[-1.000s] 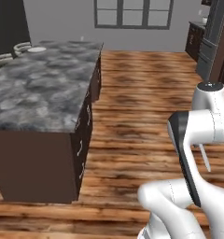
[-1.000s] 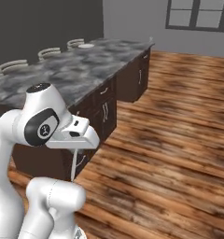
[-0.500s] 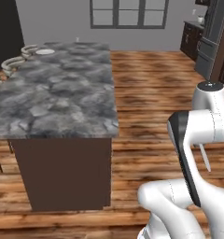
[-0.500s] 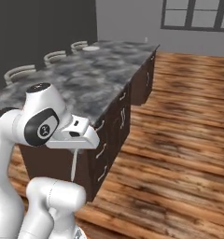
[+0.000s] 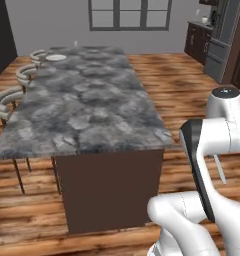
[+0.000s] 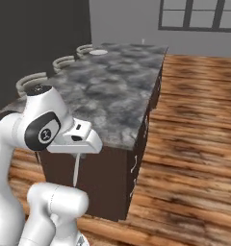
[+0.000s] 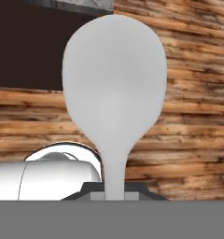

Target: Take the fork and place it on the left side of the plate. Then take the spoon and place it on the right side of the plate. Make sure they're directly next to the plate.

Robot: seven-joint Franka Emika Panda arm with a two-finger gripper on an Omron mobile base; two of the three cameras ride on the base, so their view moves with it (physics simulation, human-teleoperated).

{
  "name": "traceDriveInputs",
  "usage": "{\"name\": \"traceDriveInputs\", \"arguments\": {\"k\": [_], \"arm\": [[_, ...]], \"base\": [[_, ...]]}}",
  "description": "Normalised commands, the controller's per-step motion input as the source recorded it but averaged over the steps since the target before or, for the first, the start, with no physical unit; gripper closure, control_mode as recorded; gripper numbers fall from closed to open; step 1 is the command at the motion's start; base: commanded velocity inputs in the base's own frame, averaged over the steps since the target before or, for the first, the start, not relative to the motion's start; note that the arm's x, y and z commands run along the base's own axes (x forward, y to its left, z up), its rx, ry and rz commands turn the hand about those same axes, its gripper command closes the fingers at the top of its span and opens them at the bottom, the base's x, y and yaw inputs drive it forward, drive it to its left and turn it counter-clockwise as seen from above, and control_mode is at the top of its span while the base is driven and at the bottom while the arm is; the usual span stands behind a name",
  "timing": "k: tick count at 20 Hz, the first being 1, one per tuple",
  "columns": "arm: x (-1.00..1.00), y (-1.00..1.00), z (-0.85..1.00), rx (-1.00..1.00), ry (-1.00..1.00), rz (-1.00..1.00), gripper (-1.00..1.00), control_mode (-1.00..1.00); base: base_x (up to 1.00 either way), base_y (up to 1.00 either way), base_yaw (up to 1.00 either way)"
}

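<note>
Gripper (image 7: 113,192) pinched shut on the spoon (image 7: 114,93), handle clamped between the jaws at 6 o'clock of the hand view, oval bowl rising toward 12 o'clock, broad and pale against the wooden floor (image 7: 198,112). In the left base view, spoon (image 5: 219,169) seen as a thin pale sliver hanging down beside the white arm, at about 4 o'clock of the frame, off the end of the island, over the floor. In the right base view, same spoon (image 6: 76,169) dangling straight down from the hand at about 8 o'clock, in front of the dark end panel of the island. Plate (image 5: 55,57) lying flat at the far end of the grey stone countertop (image 5: 92,105), at about 11 o'clock of the left base view, close to the counter's left edge and near the stools (image 5: 7,100); well apart from the spoon. Same plate (image 6: 98,52) at about 12 o'clock in the right base view, again at the far end of the island. Fork too small to make out beside the plate. Window (image 5: 129,14) on the back wall beyond the island.
</note>
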Motion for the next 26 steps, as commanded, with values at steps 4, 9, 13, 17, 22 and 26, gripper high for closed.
{"name": "traceDriveInputs", "arguments": {"k": [4,9,13,17,22,26], "arm": [[0.00,0.00,0.00,0.00,0.00,0.00,1.00,1.00],[0.00,0.00,0.00,0.00,0.00,0.00,1.00,1.00],[0.00,0.00,0.00,0.00,0.00,0.00,1.00,1.00],[0.00,0.00,0.00,0.00,0.00,0.00,1.00,1.00],[0.00,0.00,0.00,0.00,0.00,0.00,1.00,1.00],[0.00,0.00,0.00,0.00,0.00,0.00,1.00,1.00]], "base": [[0.64,1.00,-0.26],[0.62,1.00,-0.22],[0.20,1.00,-0.15],[0.00,1.00,-0.11],[0.01,1.00,-0.13],[0.18,1.00,-0.18]]}}
